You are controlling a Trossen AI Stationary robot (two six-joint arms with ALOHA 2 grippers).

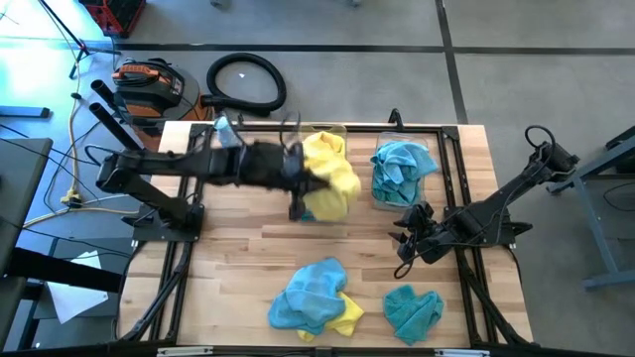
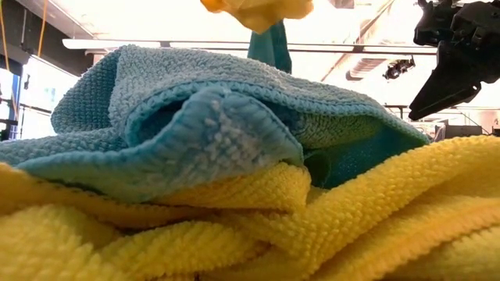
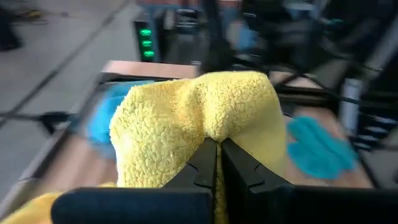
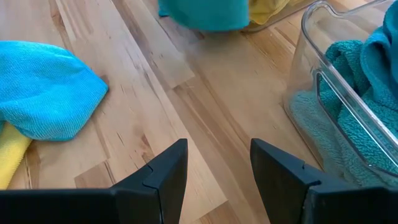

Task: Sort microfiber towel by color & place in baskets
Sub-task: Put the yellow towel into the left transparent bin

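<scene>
Wooden butcher-block surface (image 1: 238,248) on my screen, sitting on grey concrete with a black hose coil and an orange-and-black case off past the far-left corner.

My left tool (image 3: 217,163) is out over the middle of the surface, toward the far edge, pinched tight on a yellow towel (image 1: 332,178). From the left wrist cam the two fingers are basically touching with the fuzzy yellow cloth bunched up above them. That towel hangs just beside the left basket (image 1: 337,130), which already has yellow in it. A bit of teal peeks out under the hanging towel, and I can't tell if it's caught up with it or just lying there.

The right basket (image 1: 433,151) sits next to it along the far edge, with teal towels (image 1: 400,169) piled inside.

My right tool (image 4: 217,171) is parked low over the surface near the right edge, just in front of that right basket, fingers partly open with nothing between them.

Near the front edge there's a blue towel (image 1: 313,288) heaped on top of another yellow one (image 1: 346,315), and just to the right of that a lone teal towel (image 1: 413,309) lying flat. The low cam is pretty much buried in that blue-and-yellow pile.
</scene>
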